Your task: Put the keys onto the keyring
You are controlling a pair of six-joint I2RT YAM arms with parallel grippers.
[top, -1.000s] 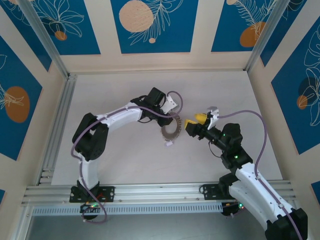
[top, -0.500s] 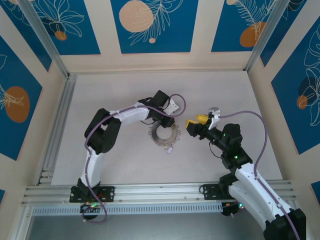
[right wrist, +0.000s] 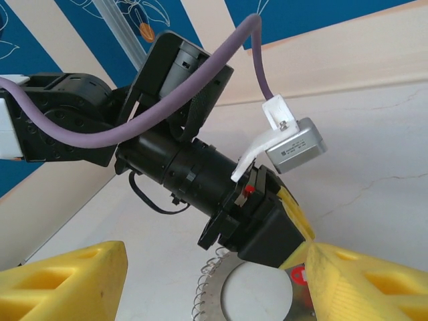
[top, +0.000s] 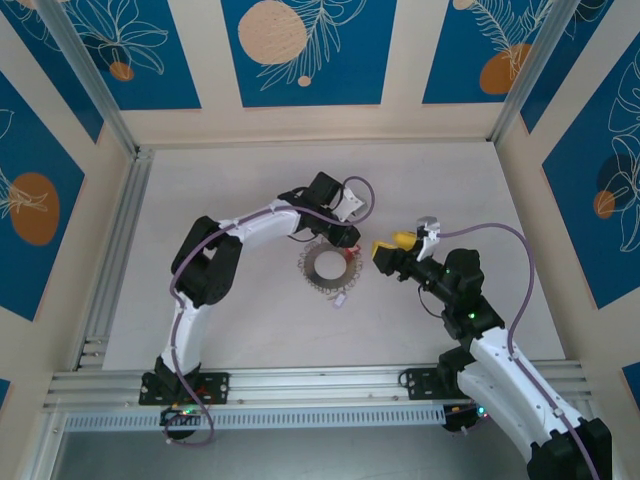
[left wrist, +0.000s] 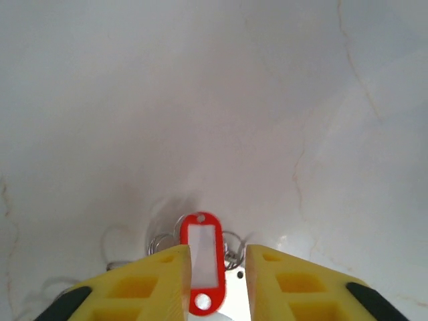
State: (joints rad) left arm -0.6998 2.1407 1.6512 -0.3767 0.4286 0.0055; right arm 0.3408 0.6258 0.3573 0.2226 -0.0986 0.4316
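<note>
The keyring (top: pixel 310 272) lies flat on the pale table, a grey metal disc fringed with silver wire loops (right wrist: pixel 208 294). A small whitish tag (top: pixel 340 298) sits at its near edge. My left gripper (top: pixel 345 240) hovers over the ring's far right rim. In the left wrist view the red oval key (left wrist: pixel 200 219) lies between the left gripper's (left wrist: pixel 215 253) yellow fingers, close against the left finger (left wrist: pixel 164 281), with a gap to the right one. Wire loops (left wrist: pixel 162 239) show behind it. My right gripper (top: pixel 378 256) stands open just right of the ring, and its fingers (right wrist: pixel 73 281) frame the left gripper and the keyring (right wrist: pixel 212 299).
An aluminium rail (top: pixel 110 270) runs along the table's left side and another (top: pixel 300 385) along the near edge. Cream walls with blue panels close the back and both sides. A purple cable (top: pixel 500 240) loops over my right arm. The two grippers are very close together.
A second ago the keyring hung tilted under my left gripper. It now lies flat on the table, slightly further left. The left elbow has swung inward. The right arm has hardly moved.
</note>
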